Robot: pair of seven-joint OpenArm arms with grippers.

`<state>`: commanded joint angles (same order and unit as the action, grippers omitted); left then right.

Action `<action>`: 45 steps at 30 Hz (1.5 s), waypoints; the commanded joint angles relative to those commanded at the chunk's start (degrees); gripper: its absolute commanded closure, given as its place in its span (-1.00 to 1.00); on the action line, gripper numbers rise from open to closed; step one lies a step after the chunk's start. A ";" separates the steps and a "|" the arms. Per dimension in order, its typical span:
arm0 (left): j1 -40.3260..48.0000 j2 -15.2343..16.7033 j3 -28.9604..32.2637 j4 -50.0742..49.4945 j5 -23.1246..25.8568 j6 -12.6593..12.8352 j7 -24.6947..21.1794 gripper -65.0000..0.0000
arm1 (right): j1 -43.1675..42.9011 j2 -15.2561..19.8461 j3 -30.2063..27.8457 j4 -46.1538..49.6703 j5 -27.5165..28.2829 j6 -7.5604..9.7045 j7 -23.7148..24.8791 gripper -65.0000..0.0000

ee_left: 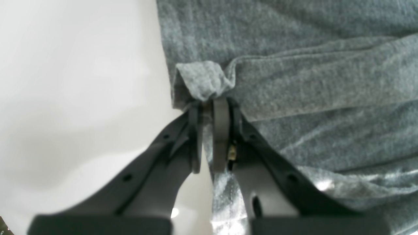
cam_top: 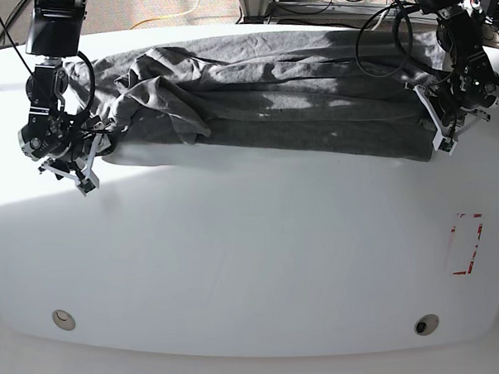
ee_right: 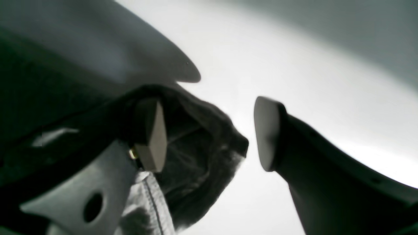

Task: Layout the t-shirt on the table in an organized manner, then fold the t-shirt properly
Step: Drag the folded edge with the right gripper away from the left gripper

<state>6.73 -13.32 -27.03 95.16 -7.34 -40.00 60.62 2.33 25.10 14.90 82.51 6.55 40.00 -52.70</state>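
A glossy white table (cam_top: 236, 254) is filling the base view, with cables lying on the floor behind it. The t-shirt (cam_top: 271, 103) is lying bunched in a long wrinkled band across the far part of the table. The right gripper (cam_top: 89, 148) is sitting at the band's left end and the left gripper (cam_top: 433, 117) at its right end. A red tape mark (cam_top: 466, 244) is showing near the right edge, and two round holes (cam_top: 63, 318) are sitting near the front edge.

In the left wrist view, the left gripper (ee_left: 209, 104) is pinching a small fold at the shirt's (ee_left: 310, 81) edge, its jaws pressed together on the cloth, with white table (ee_left: 75, 81) beside it.

In the right wrist view, the right gripper's (ee_right: 209, 133) jaws are standing apart. Dark cloth (ee_right: 202, 147) is draping around one finger (ee_right: 152, 133), while the other finger (ee_right: 267, 133) is standing clear of it over the bright table (ee_right: 294, 65).
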 joint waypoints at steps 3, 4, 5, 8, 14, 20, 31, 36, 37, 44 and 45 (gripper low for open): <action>0.00 -0.09 -0.09 0.00 0.00 0.00 0.00 0.89 | 0.26 0.00 0.09 -1.32 0.00 0.00 0.35 0.62; 0.00 -0.09 -0.09 0.00 0.00 0.00 0.00 0.89 | 0.26 0.00 0.09 -1.85 0.00 0.00 0.44 0.81; 0.00 -0.18 -0.09 0.00 0.00 0.00 0.00 0.89 | 0.35 0.00 0.09 -2.20 0.00 0.00 0.44 0.95; 0.00 -0.62 -0.18 0.00 0.00 0.00 0.00 0.89 | 1.67 0.09 0.26 -2.64 -0.18 0.00 0.44 0.96; 0.09 -0.97 -0.18 -1.32 0.00 0.00 0.00 0.89 | 2.99 1.23 0.35 -2.55 -0.44 0.00 0.44 0.94; 0.09 -2.46 -0.26 -4.31 -0.09 0.00 -0.09 0.89 | 4.48 2.11 0.88 -2.64 -0.53 0.00 0.53 0.94; 0.26 -2.55 -0.35 -5.01 -0.18 0.00 -0.09 0.89 | 5.01 3.25 6.33 -2.73 -0.53 0.00 0.44 0.94; 0.26 -2.55 -0.35 -5.01 -0.18 0.00 -0.09 0.89 | 5.01 3.25 6.42 -2.81 -0.62 0.00 0.53 0.93; 0.26 -2.55 -0.35 -5.01 -0.18 0.00 -0.09 0.89 | 5.01 3.25 6.42 -2.81 -0.62 0.00 0.53 0.93; 0.26 -3.60 -0.35 -5.10 -0.18 0.00 -0.09 0.89 | 4.92 3.25 6.42 -2.99 -0.62 0.00 4.92 0.92; 0.26 -3.78 -0.35 -5.10 -0.18 0.00 -0.09 0.89 | 4.84 3.25 6.42 -3.69 -0.62 0.00 6.24 0.92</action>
<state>6.99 -17.10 -27.38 90.07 -7.52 -40.00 60.53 7.16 28.35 21.32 78.81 5.93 40.00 -46.46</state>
